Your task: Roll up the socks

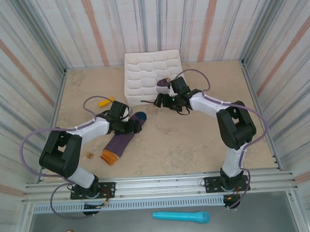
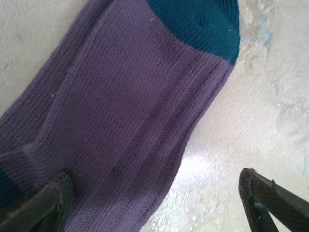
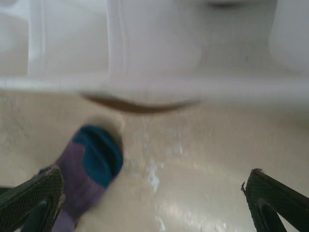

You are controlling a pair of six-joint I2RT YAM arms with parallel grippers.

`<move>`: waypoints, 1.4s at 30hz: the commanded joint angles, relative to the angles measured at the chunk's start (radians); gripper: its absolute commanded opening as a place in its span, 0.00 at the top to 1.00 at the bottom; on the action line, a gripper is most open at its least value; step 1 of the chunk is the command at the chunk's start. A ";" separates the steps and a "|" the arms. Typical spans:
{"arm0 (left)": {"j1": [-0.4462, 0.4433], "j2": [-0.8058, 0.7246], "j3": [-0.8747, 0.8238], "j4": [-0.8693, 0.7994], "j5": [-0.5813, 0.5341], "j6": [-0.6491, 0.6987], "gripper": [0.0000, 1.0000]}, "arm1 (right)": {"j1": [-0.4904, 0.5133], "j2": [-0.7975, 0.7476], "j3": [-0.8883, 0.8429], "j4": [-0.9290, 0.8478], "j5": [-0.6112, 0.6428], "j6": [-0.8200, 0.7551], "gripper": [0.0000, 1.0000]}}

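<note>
The socks (image 1: 121,141) lie as one flat purple strip on the counter (image 1: 196,140), left of centre, with the orange cuff nearest the arms and the teal toe pointing toward the white divided tray (image 1: 143,70). The left gripper (image 1: 132,126) is spread wide open at the toe end, one finger (image 2: 41,203) over the fabric. The right gripper (image 1: 158,100), likewise wide open, hangs just beside the tray's near edge.

A: Socks, quick?
B: We count 1 purple sock (image 1: 120,141) outline. We can't tell if a 2nd lies stacked under it.
A: Other stuff?
B: We've got 1 white tray (image 1: 151,70), 1 yellow marker-like thing (image 1: 104,103), 1 small brown bit (image 1: 89,155), 1 teal tool (image 1: 181,217).
A: Robot parts?
B: We log 2 arms, left arm (image 1: 89,129) and right arm (image 1: 210,105), and 2 grippers, left gripper (image 2: 152,186) and right gripper (image 3: 153,180).
</note>
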 commanded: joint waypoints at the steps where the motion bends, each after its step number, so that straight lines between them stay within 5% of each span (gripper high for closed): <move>1: -0.028 0.043 -0.004 0.011 0.009 -0.033 0.09 | 0.003 -0.147 -0.100 0.016 0.046 -0.023 0.01; 13: -0.261 0.239 0.112 0.255 0.058 -0.372 0.10 | -0.024 -0.515 -0.374 -0.139 0.234 -0.038 0.01; 24: -0.371 0.454 0.435 0.236 0.028 -0.459 0.09 | -0.069 -0.778 -0.575 -0.184 0.249 -0.019 0.01; 33: -0.356 0.233 0.445 0.018 0.060 -0.329 0.08 | 0.013 -0.946 -0.646 -0.173 0.247 -0.055 0.01; 42: -0.234 -0.066 0.193 -0.086 0.146 -0.304 0.10 | 0.199 -0.964 -0.687 -0.094 0.279 -0.100 0.07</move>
